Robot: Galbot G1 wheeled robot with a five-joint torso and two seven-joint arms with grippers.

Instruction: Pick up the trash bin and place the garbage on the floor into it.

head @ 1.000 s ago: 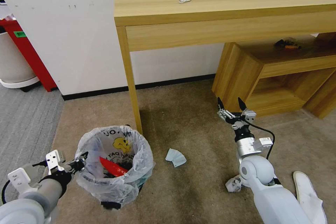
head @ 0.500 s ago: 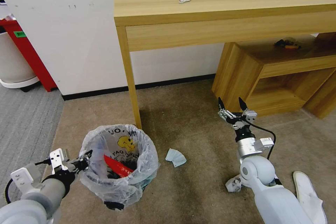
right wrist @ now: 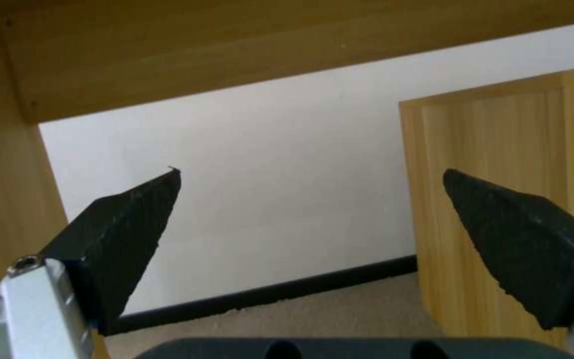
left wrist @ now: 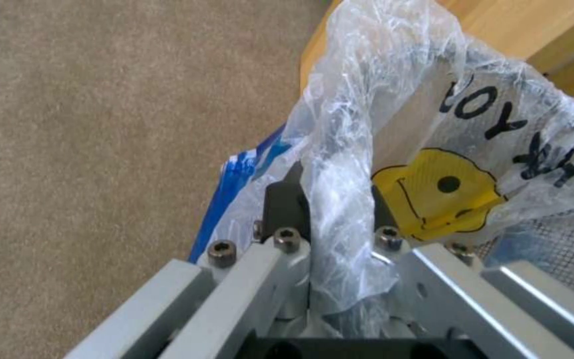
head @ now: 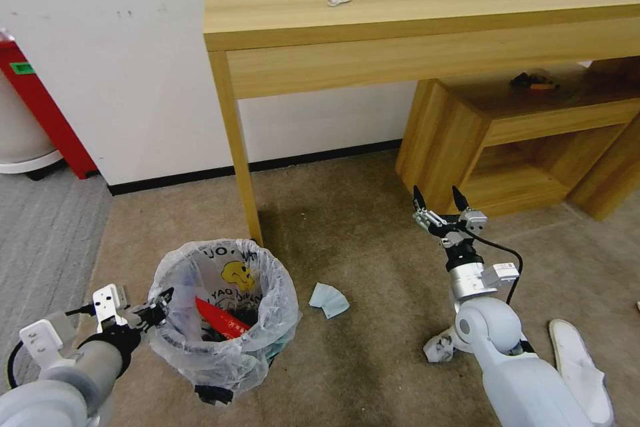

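The trash bin [head: 223, 317], dark and lined with a crinkly white bag with a yellow cartoon figure [left wrist: 443, 192], sits low on the left on the beige floor [head: 373, 247]. A red wrapper [head: 223, 321] lies inside it. My left gripper [head: 160, 301] [left wrist: 334, 187] is shut on the bin's left rim, bag plastic pinched between its fingers. On the carpet lie a folded pale blue paper [head: 328, 299], a crumpled white paper [head: 437, 349] and a white slipper [head: 579, 373]. My right gripper [head: 440, 200] [right wrist: 310, 174] hovers open and empty, to the right of the bin.
A long wooden desk [head: 413, 20] stands against the wall, one leg [head: 240, 173] just behind the bin. A low wooden shelf unit [head: 507, 140] sits under it on the right. Grey ribbed carpet [head: 40, 240] lies at the left.
The whole picture has shifted left, so the camera moved. The left gripper and the bin have edged right, closer to the blue paper. The right gripper keeps its pose.
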